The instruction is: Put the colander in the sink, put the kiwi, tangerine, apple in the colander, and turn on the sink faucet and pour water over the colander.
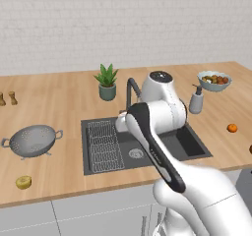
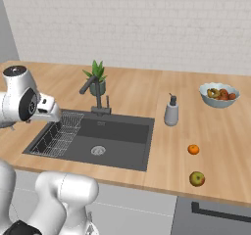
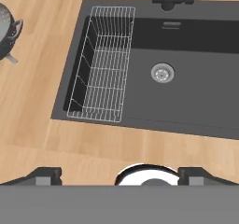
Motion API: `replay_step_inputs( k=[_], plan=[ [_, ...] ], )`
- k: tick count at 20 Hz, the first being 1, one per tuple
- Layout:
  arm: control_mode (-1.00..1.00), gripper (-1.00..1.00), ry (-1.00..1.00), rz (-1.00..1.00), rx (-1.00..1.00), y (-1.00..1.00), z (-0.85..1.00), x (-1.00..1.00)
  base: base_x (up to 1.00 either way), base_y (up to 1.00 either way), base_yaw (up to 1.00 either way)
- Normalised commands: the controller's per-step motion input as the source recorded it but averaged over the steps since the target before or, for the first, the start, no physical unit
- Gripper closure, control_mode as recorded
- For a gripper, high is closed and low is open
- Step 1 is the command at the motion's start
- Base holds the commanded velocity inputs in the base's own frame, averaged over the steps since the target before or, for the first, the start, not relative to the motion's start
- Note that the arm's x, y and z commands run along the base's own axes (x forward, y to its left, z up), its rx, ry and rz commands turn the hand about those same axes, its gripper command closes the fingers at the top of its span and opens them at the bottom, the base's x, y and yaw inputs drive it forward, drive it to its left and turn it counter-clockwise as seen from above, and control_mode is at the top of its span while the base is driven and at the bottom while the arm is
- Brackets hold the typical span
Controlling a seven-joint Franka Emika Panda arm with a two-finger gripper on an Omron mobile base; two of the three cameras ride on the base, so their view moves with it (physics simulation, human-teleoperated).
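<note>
Your hand [image 3: 119, 174], fingers apart and empty, hangs above the sink's [image 3: 196, 101] front edge; the colander [image 1: 33, 140] sits on the tabletop [image 1: 54, 107], well off to its left.

The light is bright and even, as if it comes from above. Shadows are soft and small under the round grey metal colander [image 1: 33, 140] and the small orange tangerine [image 2: 193, 149]. There is no glare. All the pictures look a bit soft and grainy, with straight edges.
</note>
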Motion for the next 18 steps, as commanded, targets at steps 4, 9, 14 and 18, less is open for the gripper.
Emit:
replay_step_inputs(
  k=[4,9,14,18],
  plan=[
    [-1.00,-1.00,0.00,0.00,0.00,0.92,-0.08,0.31,0.00,0.00,0.00],
    [-1.00,-1.00,0.00,0.00,0.04,0.73,-0.09,0.13,0.00,0.00,0.00],
    [-1.00,-1.00,0.00,0.00,0.14,0.72,-0.20,0.15,0.00,0.00,0.00],
    [-1.00,-1.00,0.00,0.00,0.13,0.70,-0.20,0.26,0.00,0.00,0.00]
  ],
)
